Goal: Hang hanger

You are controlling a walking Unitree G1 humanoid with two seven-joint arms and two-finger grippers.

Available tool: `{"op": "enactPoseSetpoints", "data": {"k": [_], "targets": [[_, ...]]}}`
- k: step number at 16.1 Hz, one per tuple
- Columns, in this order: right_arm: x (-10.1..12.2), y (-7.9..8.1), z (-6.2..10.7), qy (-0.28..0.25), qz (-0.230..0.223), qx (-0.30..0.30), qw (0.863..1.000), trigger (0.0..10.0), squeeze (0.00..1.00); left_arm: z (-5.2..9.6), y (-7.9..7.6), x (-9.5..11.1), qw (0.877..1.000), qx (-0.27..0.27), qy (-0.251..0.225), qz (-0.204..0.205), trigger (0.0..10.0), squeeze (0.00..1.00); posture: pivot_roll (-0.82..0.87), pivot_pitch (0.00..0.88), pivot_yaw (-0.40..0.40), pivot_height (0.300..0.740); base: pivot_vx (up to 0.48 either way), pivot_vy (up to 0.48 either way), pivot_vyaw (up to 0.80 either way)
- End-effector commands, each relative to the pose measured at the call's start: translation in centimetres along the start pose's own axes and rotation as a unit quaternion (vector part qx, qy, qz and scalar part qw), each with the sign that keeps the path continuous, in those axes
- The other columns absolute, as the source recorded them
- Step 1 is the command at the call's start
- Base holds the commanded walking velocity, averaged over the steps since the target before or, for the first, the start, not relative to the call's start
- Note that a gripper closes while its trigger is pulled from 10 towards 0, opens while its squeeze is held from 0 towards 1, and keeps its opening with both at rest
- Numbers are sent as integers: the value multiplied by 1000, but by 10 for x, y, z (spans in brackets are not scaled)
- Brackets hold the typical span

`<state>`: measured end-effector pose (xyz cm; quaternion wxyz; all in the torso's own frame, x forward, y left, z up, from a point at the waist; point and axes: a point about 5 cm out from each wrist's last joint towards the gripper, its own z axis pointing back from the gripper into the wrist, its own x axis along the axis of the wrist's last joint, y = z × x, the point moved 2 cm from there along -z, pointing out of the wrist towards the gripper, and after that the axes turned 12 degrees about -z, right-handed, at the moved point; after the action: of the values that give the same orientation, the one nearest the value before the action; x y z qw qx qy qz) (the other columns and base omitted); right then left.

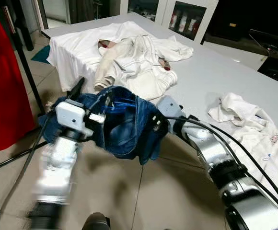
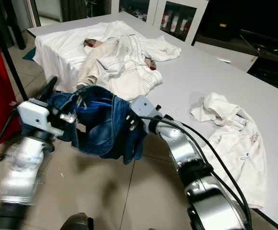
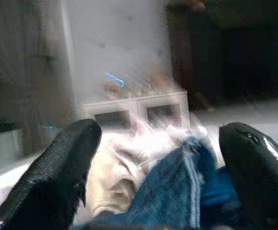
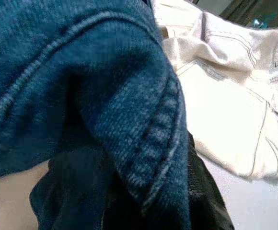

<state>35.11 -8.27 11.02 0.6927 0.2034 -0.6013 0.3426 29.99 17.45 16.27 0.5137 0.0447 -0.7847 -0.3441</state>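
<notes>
Right hand under denim garment (image 1: 124, 124)

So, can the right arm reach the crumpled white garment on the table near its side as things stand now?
Probably not yet. The right gripper is buried in the blue denim garment, which both arms hold up between them. The white garment lies apart on the table with nothing over it, but the denim must go first.
</notes>
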Motion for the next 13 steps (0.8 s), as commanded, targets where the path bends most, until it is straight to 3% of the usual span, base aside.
{"op": "enactPoseSetpoints", "data": {"k": [1,4,9,13], "targets": [[-6,-8,17,-9,-9,7,1000,0,0,19,-10,-25,990,-116,76,-10,10000,0,209,1,-110,710,0,0,0],[-14,2,21,3,-4,33,999,0,0,19,-10,-30,989,-111,89,-34,10000,0,208,4,-110,710,0,0,0],[-23,20,30,5,-9,73,997,0,0,21,-6,-32,987,-118,104,-33,10000,0,197,14,-106,710,0,0,0],[-28,26,31,11,-13,74,997,0,0,15,-14,-14,993,-107,49,-32,10000,0,192,23,-106,710,0,0,0]]}}
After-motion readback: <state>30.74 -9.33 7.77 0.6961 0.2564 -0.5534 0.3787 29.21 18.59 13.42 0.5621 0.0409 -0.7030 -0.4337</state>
